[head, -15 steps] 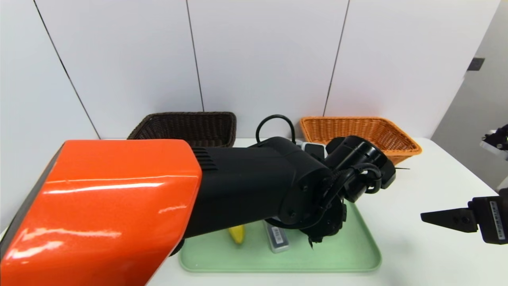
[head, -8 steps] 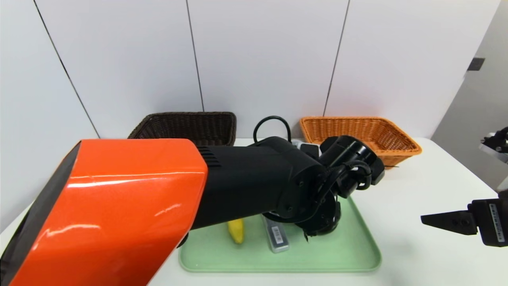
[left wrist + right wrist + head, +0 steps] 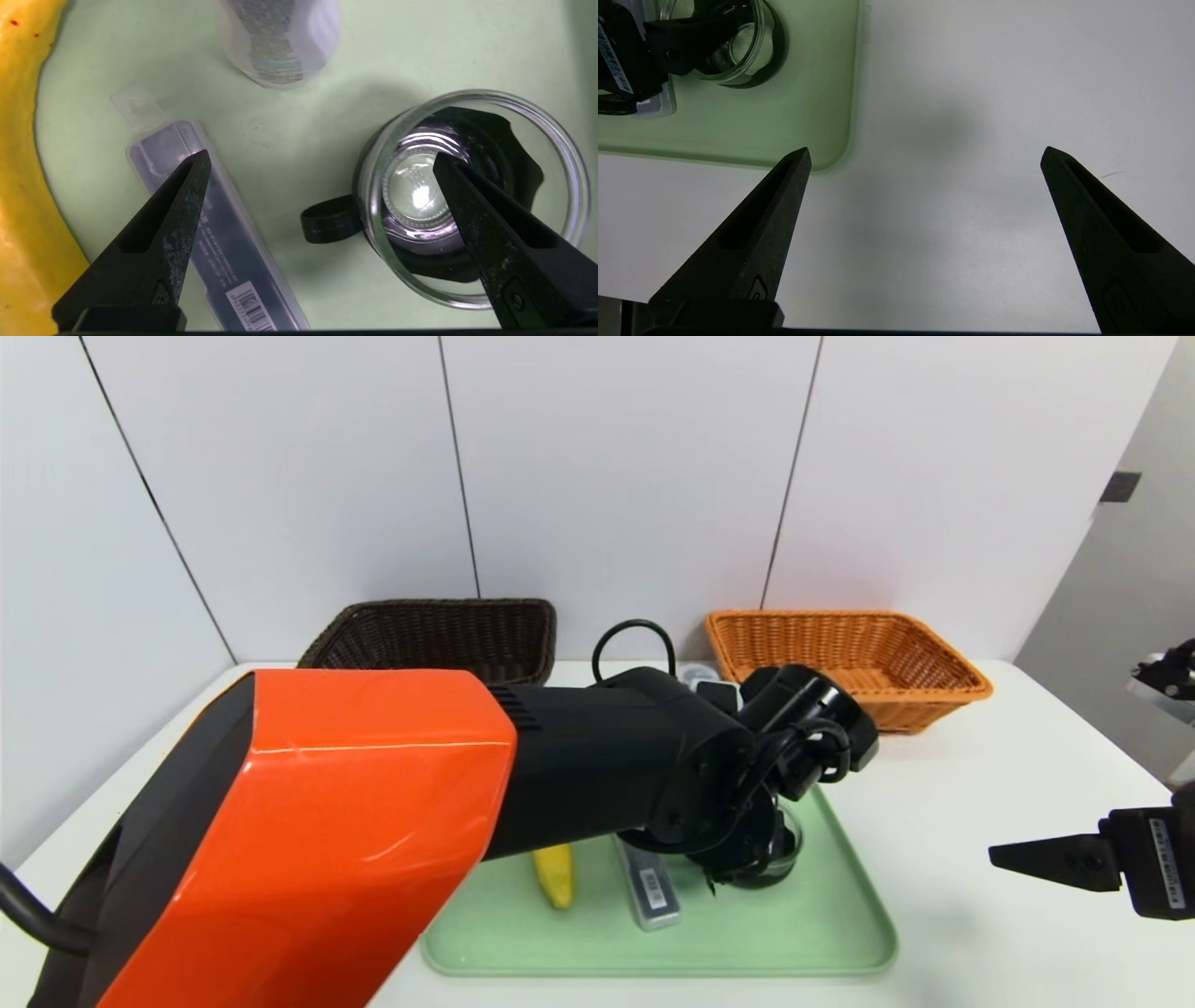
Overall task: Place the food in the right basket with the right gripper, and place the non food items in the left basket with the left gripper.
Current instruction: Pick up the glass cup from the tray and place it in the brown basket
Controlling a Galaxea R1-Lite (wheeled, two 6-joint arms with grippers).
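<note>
On the pale green tray [image 3: 822, 933] lie a yellow banana [image 3: 555, 882], a slim grey case with a barcode [image 3: 651, 894] and a clear glass cup [image 3: 782, 847] with a black handle [image 3: 329, 219]. My left gripper [image 3: 321, 156] hangs open low over the tray. One fingertip is over the cup's [image 3: 472, 196] mouth and the other over the case [image 3: 219, 242]. The white bottle [image 3: 280, 42] stands just beyond them and the banana [image 3: 23, 186] lies past the case. My right gripper [image 3: 925, 149] is open over bare table right of the tray, holding nothing.
The dark brown left basket [image 3: 439, 635] and the orange right basket [image 3: 840, 653] stand at the back against the wall. My left arm's big orange segment [image 3: 327, 821] covers the table's left half in the head view. The tray's corner [image 3: 831, 154] lies near the right gripper.
My left arm has drawn back to the left and lowered over the tray, so the glass cup now shows beside the wrist. The right arm has not moved.
</note>
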